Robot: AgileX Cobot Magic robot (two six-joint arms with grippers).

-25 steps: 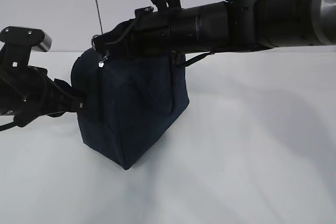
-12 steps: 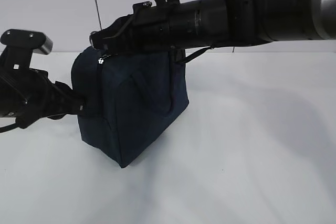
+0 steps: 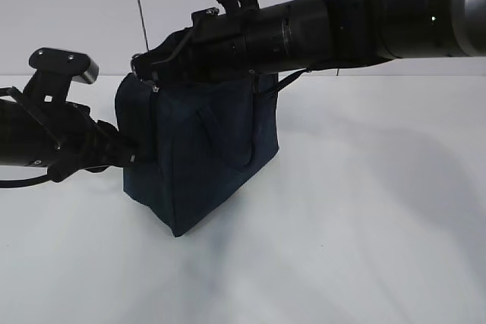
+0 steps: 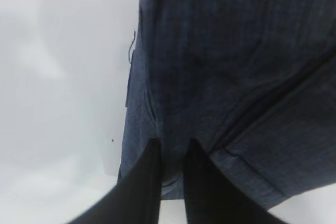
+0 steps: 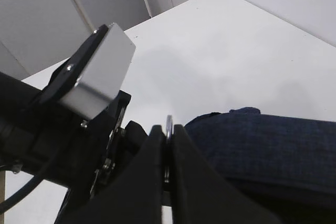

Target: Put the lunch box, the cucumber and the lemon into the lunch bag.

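Observation:
The navy lunch bag (image 3: 205, 149) stands upright on the white table, a corner turned toward the exterior camera. My right arm reaches across from the right, and my right gripper (image 3: 140, 66) sits at the bag's top left corner. In the right wrist view, that gripper (image 5: 168, 129) is shut on the metal ring pull (image 5: 169, 121), beside the bag's top (image 5: 273, 135). My left gripper (image 3: 130, 155) presses on the bag's left side. In the left wrist view it (image 4: 172, 148) pinches a fold of the bag's fabric (image 4: 236, 51). The lunch box, cucumber and lemon are out of view.
The white table (image 3: 364, 225) stretches to the right and in front of the bag. The left arm's wrist camera block (image 5: 97, 72) sits close to my right gripper. A thin cable (image 3: 139, 5) hangs behind the bag against the pale wall.
The bag has shifted a little to the right with the left arm, which moved right and slightly down. The right gripper has kept its grip at the top corner.

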